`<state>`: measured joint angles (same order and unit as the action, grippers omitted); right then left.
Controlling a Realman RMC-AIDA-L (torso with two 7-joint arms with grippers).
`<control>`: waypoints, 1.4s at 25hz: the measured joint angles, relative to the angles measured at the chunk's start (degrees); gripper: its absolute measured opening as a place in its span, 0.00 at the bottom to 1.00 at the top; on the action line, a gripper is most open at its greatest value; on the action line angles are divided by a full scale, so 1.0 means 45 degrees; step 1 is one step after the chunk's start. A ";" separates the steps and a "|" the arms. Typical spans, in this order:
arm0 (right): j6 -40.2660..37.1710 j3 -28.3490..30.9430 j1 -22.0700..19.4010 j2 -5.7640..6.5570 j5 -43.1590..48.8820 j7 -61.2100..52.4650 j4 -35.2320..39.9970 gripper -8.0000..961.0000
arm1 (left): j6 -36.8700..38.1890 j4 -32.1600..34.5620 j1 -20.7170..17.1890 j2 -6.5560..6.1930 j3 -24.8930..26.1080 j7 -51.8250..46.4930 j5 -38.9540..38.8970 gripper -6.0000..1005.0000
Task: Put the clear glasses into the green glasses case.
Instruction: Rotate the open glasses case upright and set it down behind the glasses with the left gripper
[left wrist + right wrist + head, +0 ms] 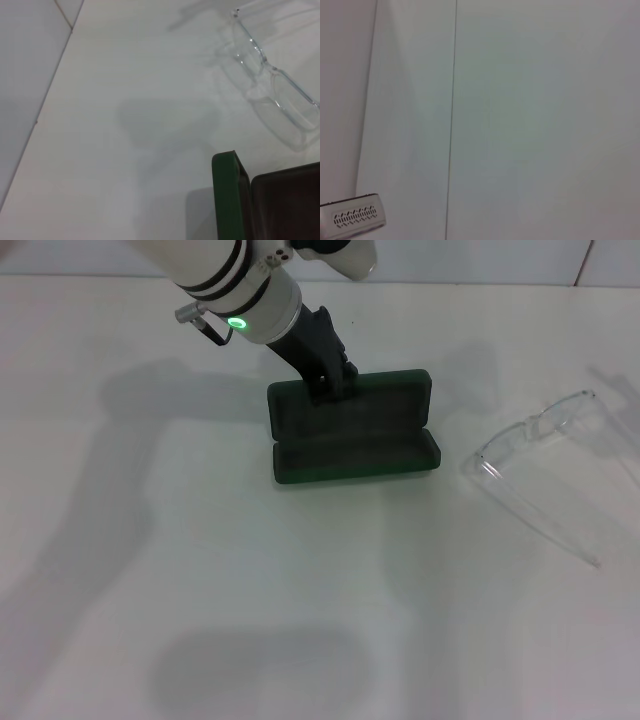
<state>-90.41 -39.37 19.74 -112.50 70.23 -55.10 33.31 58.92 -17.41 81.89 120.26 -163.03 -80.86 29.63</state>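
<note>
open green glasses case (352, 440), left claw (330, 380) at lid, clear glasses (545, 465) apart

The green glasses case (352, 430) lay open mid-table, its upright lid walling off the far side of the tray. The left gripper (325, 380) and its arm slanted down onto the lid's top edge near its middle, blocking approach from there. The clear glasses (545, 472) lay slightly apart to the right, with bare white table (200, 620) between and in front.
</note>
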 joint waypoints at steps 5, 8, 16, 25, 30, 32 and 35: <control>0.0016 0.0000 0.0029 0.0001 0.0000 -0.0001 -0.0016 0.90 | -0.0032 0.0089 -0.0014 0.0030 0.0000 -0.0068 -0.0014 0.18; 0.0016 0.0000 0.0013 0.0000 0.0000 -0.0001 -0.0014 0.90 | -0.0052 0.0303 -0.0017 0.0004 -0.0001 -0.0172 0.0004 0.18; -0.0016 0.0000 -0.0059 0.0001 0.0000 -0.0001 -0.0014 0.90 | 0.0015 0.0334 0.0058 -0.0006 -0.0002 -0.0438 0.0076 0.26; -0.0076 0.0000 -0.0079 0.0001 -0.0001 -0.0001 0.0000 0.90 | 0.0593 0.0334 0.0140 -0.0038 -0.0001 -0.0662 0.0145 0.35; -0.0141 0.0000 -0.0096 0.0000 0.0000 -0.0009 -0.0018 0.90 | 0.1279 0.0271 0.0286 -0.0044 -0.0001 -0.0728 0.0146 0.39; -0.0151 0.0000 -0.0128 0.0001 0.0000 -0.0010 -0.0013 0.90 | 0.1561 0.0232 0.0363 -0.0053 -0.0002 -0.0742 0.0147 0.41; -0.0152 0.0000 -0.0170 0.0001 0.0000 -0.0012 0.0003 0.90 | 0.2001 0.0097 0.0494 -0.0061 -0.0001 -0.0746 0.0148 0.42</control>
<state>-91.09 -39.37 18.98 -112.50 70.22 -55.16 33.33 67.92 -16.97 84.11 119.98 -163.04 -84.22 30.29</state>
